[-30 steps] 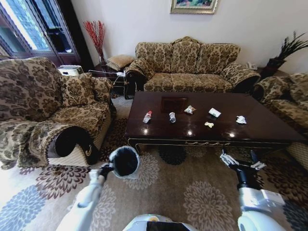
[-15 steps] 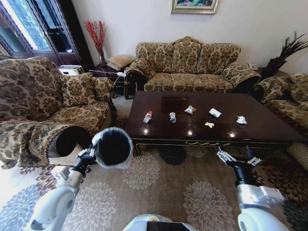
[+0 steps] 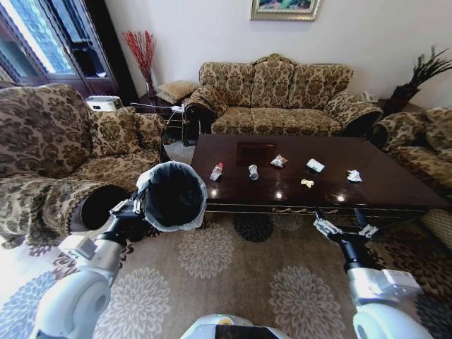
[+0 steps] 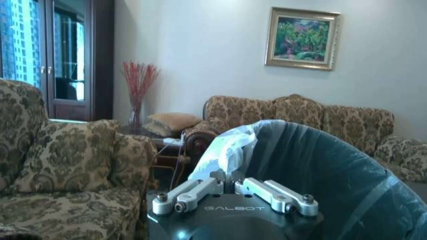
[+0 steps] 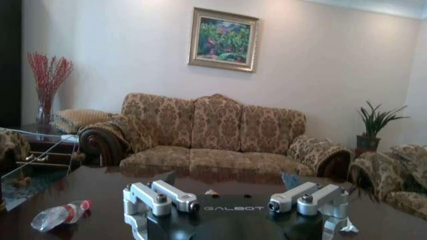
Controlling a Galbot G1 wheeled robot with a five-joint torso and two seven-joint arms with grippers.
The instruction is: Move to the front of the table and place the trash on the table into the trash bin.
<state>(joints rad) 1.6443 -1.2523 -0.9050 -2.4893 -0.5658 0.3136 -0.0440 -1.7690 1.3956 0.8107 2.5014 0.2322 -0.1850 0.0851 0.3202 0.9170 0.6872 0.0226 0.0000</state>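
The trash is lying in a loose row across the near half of the dark glossy bench (image 3: 395,185): a red-capped plastic bottle (image 3: 216,171) at the left end, on its side, then a crushed silvery can (image 3: 253,171), a shiny wrapper (image 3: 279,161) a little farther back, a tiny yellowish scrap (image 3: 306,183) nearest the front edge, a white cup (image 3: 315,165) behind it, and a crumpled white tissue (image 3: 354,176) at the right end. None of the pieces are touching one another. The trash bin (image 3: 172,195), black inside with its pale plastic liner folded over the rim, is hanging off the floor just beyond the bench's left front corner, tilted so its mouth is facing the head camera. The left pincer (image 3: 131,209) is clamped on the bin's rim at its left side; in the left wrist view its fingers (image 4: 183,197) are sitting close together against the liner's bunched white edge. The right pincer (image 3: 343,227) is hovering over the patterned carpet (image 3: 233,282) just in front of the bench's right front edge, fingers spread apart and gripping nothing; from its wrist camera the bottle (image 5: 59,214) is showing off to one side on the dark top. A floral sofa (image 3: 275,95) is standing behind the bench and an armchair (image 3: 63,155) to its left.
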